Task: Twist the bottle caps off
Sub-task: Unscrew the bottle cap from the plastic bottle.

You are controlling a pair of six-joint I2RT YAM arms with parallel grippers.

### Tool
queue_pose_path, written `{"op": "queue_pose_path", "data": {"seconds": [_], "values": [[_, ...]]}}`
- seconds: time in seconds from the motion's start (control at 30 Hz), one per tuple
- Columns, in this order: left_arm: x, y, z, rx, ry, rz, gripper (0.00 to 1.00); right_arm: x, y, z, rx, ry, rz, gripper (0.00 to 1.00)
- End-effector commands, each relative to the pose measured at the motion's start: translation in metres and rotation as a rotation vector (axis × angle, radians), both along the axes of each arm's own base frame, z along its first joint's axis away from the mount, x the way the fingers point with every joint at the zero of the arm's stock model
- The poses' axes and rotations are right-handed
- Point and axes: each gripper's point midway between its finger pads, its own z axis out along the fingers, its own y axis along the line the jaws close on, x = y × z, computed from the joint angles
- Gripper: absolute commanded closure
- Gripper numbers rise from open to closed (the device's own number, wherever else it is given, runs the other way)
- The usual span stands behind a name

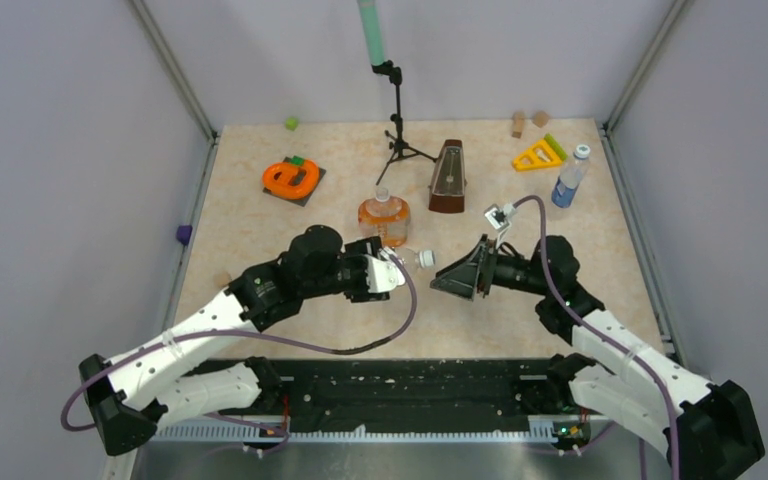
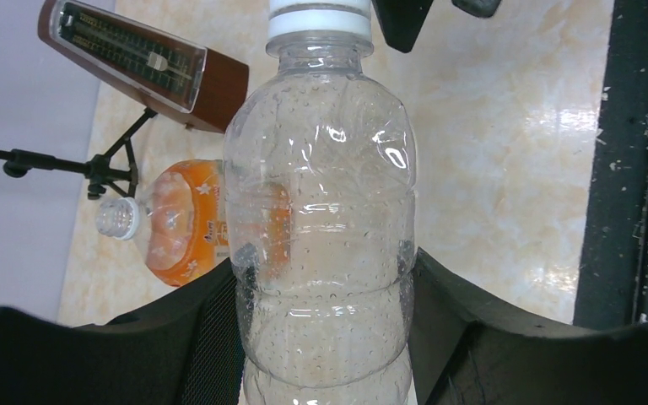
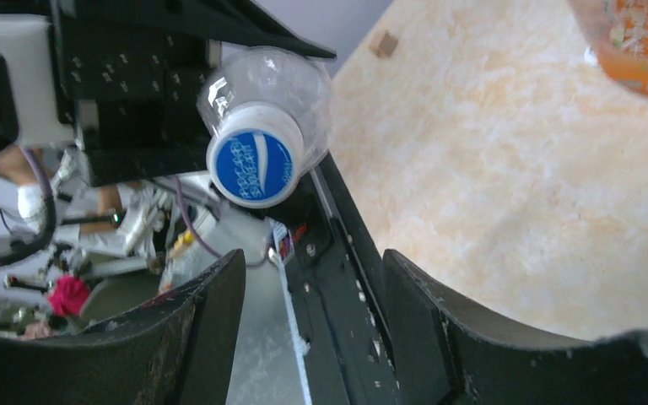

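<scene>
Three bottles: a clear bottle (image 2: 321, 211) is held at the near middle; an orange bottle (image 1: 383, 220) is stood just beyond it; a blue-label bottle (image 1: 567, 182) is stood at the far right.
Done: the orange bottle's neck (image 2: 118, 218) seems bare, with threads shown, though this cannot be confirmed.
Left to do: the clear bottle's cap (image 3: 256, 164) is seen seated; the blue-label bottle's white cap (image 1: 582, 152) is on too.
Grip, left: the left gripper (image 2: 322, 278) is clamped on the clear bottle's body.
Grip, right: the right gripper (image 3: 312, 261) is spread wide, nothing held, just short of the cap.
Axis: the clear bottle is laid level, its long axis left to right, the cap pointed right at the right gripper.
</scene>
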Motion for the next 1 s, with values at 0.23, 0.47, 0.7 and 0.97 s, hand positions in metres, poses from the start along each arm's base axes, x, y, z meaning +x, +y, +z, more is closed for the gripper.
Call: {"op": "queue_pose_path", "data": {"seconds": [0.23, 0.47, 0.7, 0.97], "values": [[0.019, -0.001, 0.006, -0.004, -0.167, 0.06, 1.0, 0.038, -0.007, 0.057, 0.136, 0.078, -0.259, 0.34], [0.017, -0.004, 0.01, -0.019, -0.215, 0.05, 1.0, 0.048, -0.002, 0.051, 0.164, 0.205, -0.28, 0.35], [0.019, -0.004, 0.01, -0.015, -0.236, 0.054, 1.0, 0.045, 0.008, 0.039, 0.146, 0.262, -0.215, 0.41], [0.02, -0.004, 0.006, -0.001, -0.225, 0.061, 1.0, 0.035, 0.013, 0.044, 0.188, 0.259, -0.134, 0.43]]}}
